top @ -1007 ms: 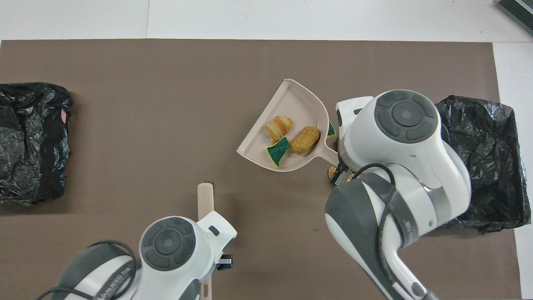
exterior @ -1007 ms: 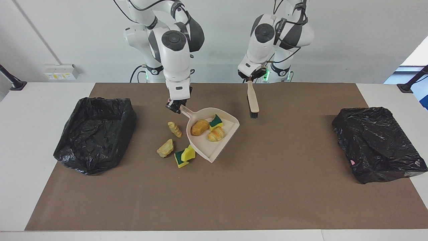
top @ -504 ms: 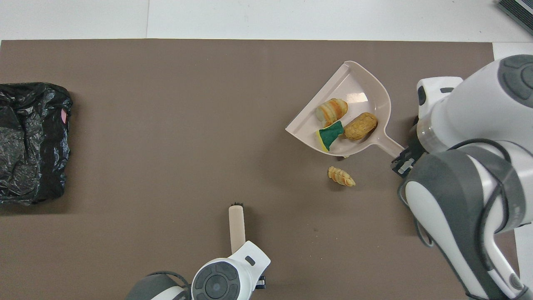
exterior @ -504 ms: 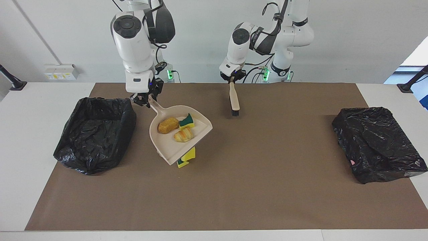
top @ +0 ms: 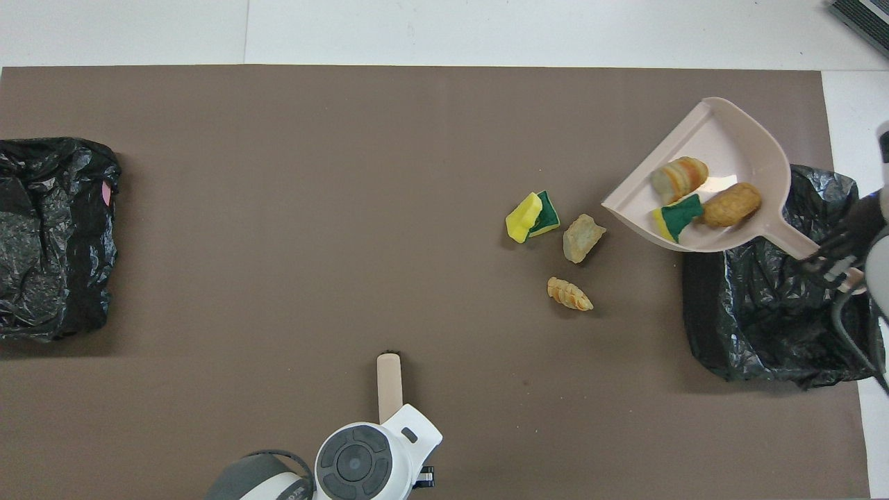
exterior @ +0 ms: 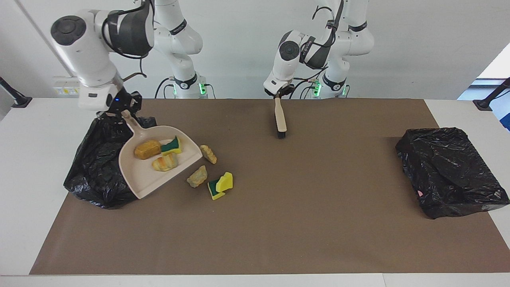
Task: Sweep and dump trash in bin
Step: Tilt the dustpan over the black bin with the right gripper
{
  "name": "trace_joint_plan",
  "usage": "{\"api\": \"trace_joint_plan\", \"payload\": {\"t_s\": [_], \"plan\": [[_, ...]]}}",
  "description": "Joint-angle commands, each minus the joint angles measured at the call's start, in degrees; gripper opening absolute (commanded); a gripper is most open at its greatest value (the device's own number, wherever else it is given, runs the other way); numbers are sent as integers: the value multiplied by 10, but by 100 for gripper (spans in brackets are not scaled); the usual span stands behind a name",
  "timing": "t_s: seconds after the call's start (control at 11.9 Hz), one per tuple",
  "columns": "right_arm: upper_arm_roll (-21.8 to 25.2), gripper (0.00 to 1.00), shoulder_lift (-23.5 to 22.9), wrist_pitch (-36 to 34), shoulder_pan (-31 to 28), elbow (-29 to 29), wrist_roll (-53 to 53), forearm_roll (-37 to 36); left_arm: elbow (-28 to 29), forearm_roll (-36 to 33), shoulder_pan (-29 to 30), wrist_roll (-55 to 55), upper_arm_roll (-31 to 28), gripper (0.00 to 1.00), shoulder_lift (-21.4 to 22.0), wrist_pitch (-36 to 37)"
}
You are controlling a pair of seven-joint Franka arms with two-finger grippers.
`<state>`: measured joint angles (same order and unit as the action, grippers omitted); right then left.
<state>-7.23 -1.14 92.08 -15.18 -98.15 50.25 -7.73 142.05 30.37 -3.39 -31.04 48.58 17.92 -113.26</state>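
Observation:
My right gripper (exterior: 119, 112) is shut on the handle of the beige dustpan (exterior: 145, 179), which it holds in the air over the rim of the black-lined bin (exterior: 97, 167) at the right arm's end. Three pieces of trash lie in the pan: a brown chunk (exterior: 146, 149), a green-yellow sponge bit (exterior: 171, 146) and a striped bread piece (exterior: 164, 162). On the mat beside the pan lie a ridged bread piece (exterior: 208, 154), a tan chunk (exterior: 197, 176) and a yellow sponge (exterior: 221, 185). My left gripper (exterior: 279, 95) is shut on the brush (exterior: 280, 119), whose bristles point down at the mat.
A second black bag-lined bin (exterior: 450, 171) sits at the left arm's end of the brown mat (exterior: 299, 223). In the overhead view the dustpan (top: 722, 135) covers part of the near bin (top: 771, 312), and the loose sponge (top: 531, 217) lies between it and the brush (top: 389, 375).
My right arm has lifted the dustpan with three pieces in it and carried it to the bin at its end. Three pieces stayed on the mat. The brush shifted slightly toward the middle.

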Motion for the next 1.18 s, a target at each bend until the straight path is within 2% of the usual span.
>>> {"api": "trace_joint_plan", "payload": {"t_s": [0.0,0.08,0.34,0.42,0.59,0.67,0.84,0.92,1.01,1.09], "plan": [[-6,0,13,-1,-70,-6,89,-67,13,12,-1,20,1,0,11,7],[-6,0,17,-1,-90,-12,119,-95,15,12,-1,16,2,0,11,5],[-6,0,41,48,-129,-78,180,-196,15,12,-6,20,1,16,10,2],[-6,0,41,49,-130,-80,214,-232,16,12,-10,28,0,19,9,1],[-8,0,41,49,-113,-103,237,-315,16,12,-10,51,-1,27,9,2],[-8,0,41,49,-83,-115,241,-366,16,12,-10,52,-1,34,8,1],[-8,0,36,50,-69,-121,242,-411,16,12,-7,90,-2,41,1,2],[-8,0,27,49,-50,-117,235,-435,16,12,-4,98,-2,52,0,1],[-8,0,23,48,-45,-110,232,-456,16,12,-3,101,-2,52,-2,1],[-8,0,18,43,-35,-103,232,-474,15,12,-3,100,-2,62,-8,-2]]}}
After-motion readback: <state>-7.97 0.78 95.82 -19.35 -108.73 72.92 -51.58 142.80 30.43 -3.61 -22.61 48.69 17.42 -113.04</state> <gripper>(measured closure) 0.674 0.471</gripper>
